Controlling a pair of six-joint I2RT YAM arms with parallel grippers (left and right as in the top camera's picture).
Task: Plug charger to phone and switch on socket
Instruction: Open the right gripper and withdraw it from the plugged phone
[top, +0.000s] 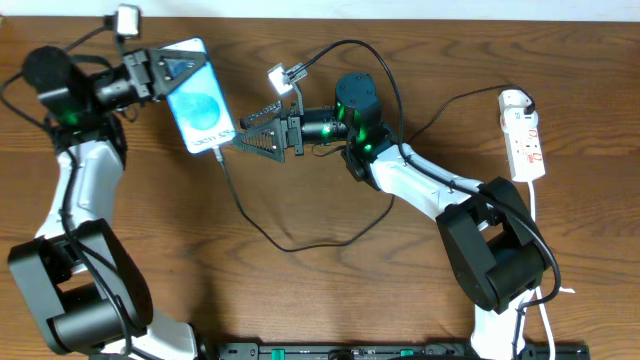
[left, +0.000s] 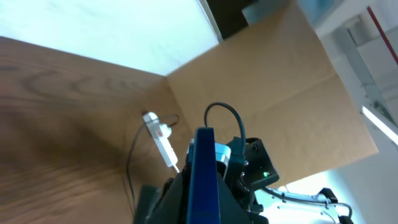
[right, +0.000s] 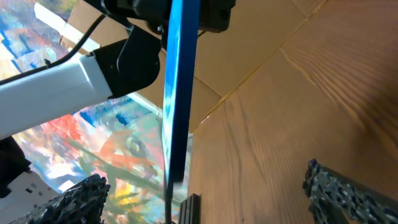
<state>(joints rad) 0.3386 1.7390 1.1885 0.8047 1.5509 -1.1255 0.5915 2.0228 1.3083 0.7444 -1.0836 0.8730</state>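
Observation:
My left gripper (top: 158, 72) is shut on the top end of the phone (top: 198, 97), which has a bright blue screen, and holds it tilted at the back left. The left wrist view shows the phone edge-on (left: 205, 177) between my left gripper's fingers (left: 205, 208). The charger's thin black cable (top: 290, 245) runs from the phone's lower edge (top: 218, 152) across the table to its plug in the white socket (top: 525, 135) at the far right. My right gripper (top: 252, 137) is open and empty just right of the phone's lower end. In the right wrist view the phone (right: 177, 93) stands between my right gripper's spread fingers (right: 208, 199).
A wood-grain table (top: 330, 300) carries everything. The socket's white cord (top: 545, 270) runs down the right side. Cardboard walls stand at the left and right sides of the table. The socket shows small and far in the left wrist view (left: 160, 135).

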